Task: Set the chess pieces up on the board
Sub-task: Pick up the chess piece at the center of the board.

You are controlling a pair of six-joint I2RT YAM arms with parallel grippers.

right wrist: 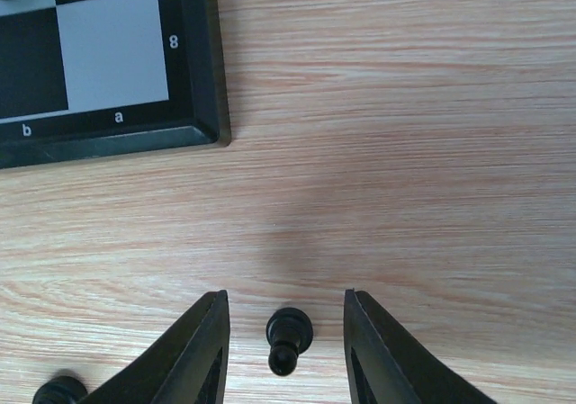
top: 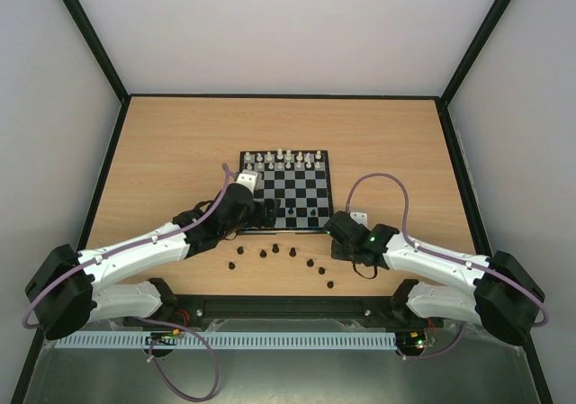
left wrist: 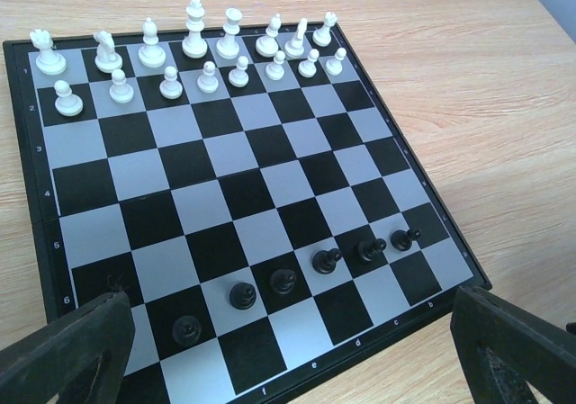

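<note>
The board (top: pixel 317 177) lies mid-table, with white pieces on its far two rows. Several black pawns (left wrist: pixel 326 260) stand in a row near its near edge (left wrist: pixel 378 336). Several loose black chess pieces (top: pixel 275 248) lie on the table in front of the board. My left gripper (top: pixel 263 211) hovers over the board's near left part, open wide and empty (left wrist: pixel 290 298). My right gripper (top: pixel 338 227) is by the board's near right corner. It is open (right wrist: pixel 284 294), and a black pawn (right wrist: pixel 288 336) stands on the table between its fingers (right wrist: pixel 196 350), untouched.
Another loose black piece (right wrist: pixel 59 391) stands left of the right gripper's fingers. The board's corner (right wrist: pixel 193 134) is just beyond them. Dark rails and pale walls (top: pixel 108 161) bound the wooden table (top: pixel 180 143).
</note>
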